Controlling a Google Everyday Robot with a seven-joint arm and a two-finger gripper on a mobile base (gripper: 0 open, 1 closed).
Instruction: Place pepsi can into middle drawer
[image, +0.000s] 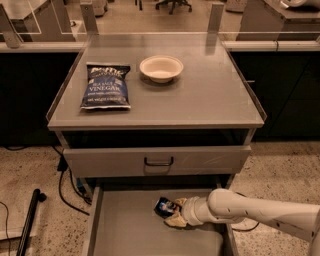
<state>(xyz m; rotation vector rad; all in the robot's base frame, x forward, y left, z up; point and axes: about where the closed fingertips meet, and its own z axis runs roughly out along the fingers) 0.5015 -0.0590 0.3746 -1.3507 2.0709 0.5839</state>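
Observation:
The pepsi can (164, 206) lies on its side, blue with a silver end, on the floor of the open middle drawer (125, 230) at its middle right. My gripper (173, 212) reaches in from the right on a white arm, low inside the drawer, with its fingers open beside the can. The tan fingertips (176, 220) sit beside and under the can.
A dark blue chip bag (106, 86) and a white bowl (161, 68) rest on the cabinet top. The upper drawer front (158, 161) with a black handle is closed just above the gripper. A black pole (29, 220) and cables lie on the floor at left.

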